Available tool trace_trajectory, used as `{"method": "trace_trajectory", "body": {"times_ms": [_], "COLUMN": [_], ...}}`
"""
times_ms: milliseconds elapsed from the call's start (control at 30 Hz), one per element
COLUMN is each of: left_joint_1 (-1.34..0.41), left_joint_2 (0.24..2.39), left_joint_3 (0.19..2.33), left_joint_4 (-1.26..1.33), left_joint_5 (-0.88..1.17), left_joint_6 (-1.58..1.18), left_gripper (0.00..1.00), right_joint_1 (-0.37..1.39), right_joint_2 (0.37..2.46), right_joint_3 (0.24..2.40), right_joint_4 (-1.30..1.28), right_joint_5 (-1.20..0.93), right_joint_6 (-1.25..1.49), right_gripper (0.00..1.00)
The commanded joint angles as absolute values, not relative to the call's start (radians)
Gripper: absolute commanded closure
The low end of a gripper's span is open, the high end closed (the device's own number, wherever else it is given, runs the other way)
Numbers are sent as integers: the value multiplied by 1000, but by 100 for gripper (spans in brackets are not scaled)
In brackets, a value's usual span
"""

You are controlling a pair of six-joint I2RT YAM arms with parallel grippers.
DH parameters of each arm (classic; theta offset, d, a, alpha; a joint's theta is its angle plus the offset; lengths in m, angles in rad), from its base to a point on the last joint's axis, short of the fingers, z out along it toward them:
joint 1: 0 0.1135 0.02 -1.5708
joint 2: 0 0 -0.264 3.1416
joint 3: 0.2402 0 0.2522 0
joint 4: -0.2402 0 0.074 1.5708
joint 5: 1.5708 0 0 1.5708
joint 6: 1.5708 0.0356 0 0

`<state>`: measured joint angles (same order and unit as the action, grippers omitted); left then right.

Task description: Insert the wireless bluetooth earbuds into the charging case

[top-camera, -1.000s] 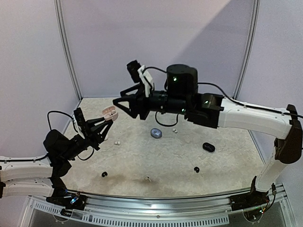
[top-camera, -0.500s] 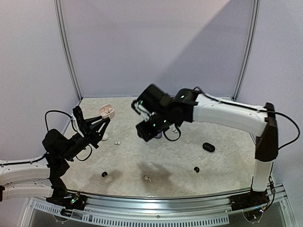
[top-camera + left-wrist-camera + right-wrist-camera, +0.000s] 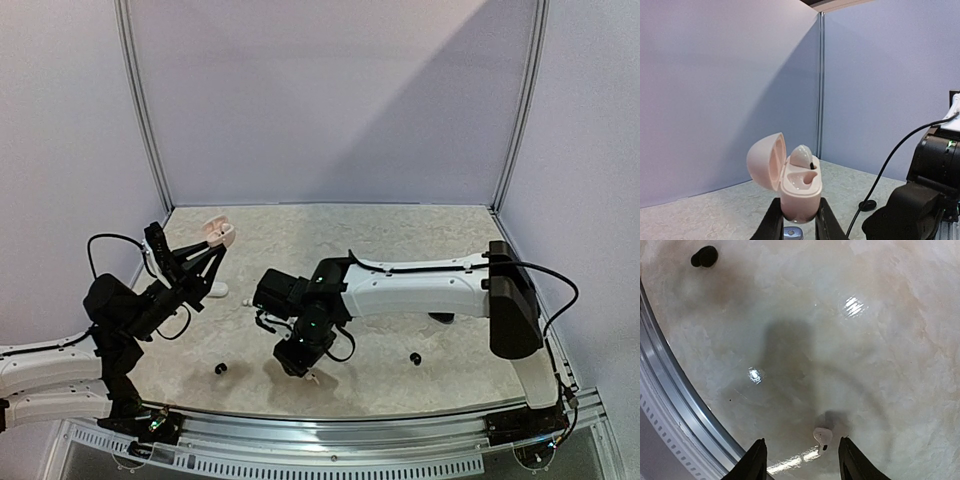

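Your right pincer [image 3: 801,460] just dropped to the bench's [image 3: 865,340] 6 o'clock edge, open over a white earbud [image 3: 822,434], so grab next; left pincer [image 3: 799,222] grips the open pink charging case [image 3: 800,186].

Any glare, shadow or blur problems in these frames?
Right wrist: bright glare spots on the tabletop, a dark shadow reaching the white earbud. Left wrist: pink charging case sharp, evenly lit. Top external: diagonal shadow across the back wall.

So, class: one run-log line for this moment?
left end effector: shut on pink case, lid open, one seated earbud | right end effector: open over white earbud
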<state>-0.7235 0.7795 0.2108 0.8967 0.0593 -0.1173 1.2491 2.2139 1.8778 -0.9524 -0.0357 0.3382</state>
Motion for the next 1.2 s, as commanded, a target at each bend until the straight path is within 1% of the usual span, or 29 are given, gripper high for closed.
{"method": "trace_trajectory", "body": {"times_ms": [0,200,367,600,833,1000,1167], "left_joint_1": [-716,-716,-716,-716,-716,-716,-716], "left_joint_2": [775,772,776,780,781,782,781], "left_joint_3": [203,199,196,189,189,187,188], "left_joint_4": [901,906,907,921,922,922,923], "left_joint_5": [58,64,74,83,85,88,91], "left_joint_6": [-119,-120,-124,-131,-128,-126,-123], "left_gripper": [100,100,100,100,100,100,100], "right_joint_1": [1248,1249,1260,1274,1279,1282,1282], "right_joint_2": [2247,2318,2362,2361,2368,2378,2382], "right_joint_3": [1876,1926,1939,1940,1968,1968,1978], "right_joint_4": [-939,-1014,-1030,-1052,-1118,-1104,-1086], "right_joint_5": [-74,-58,-41,48,66,56,50], "right_joint_6": [355,338,349,393,415,410,407], "right_gripper": [50,52,59,68,69,79,87]}}
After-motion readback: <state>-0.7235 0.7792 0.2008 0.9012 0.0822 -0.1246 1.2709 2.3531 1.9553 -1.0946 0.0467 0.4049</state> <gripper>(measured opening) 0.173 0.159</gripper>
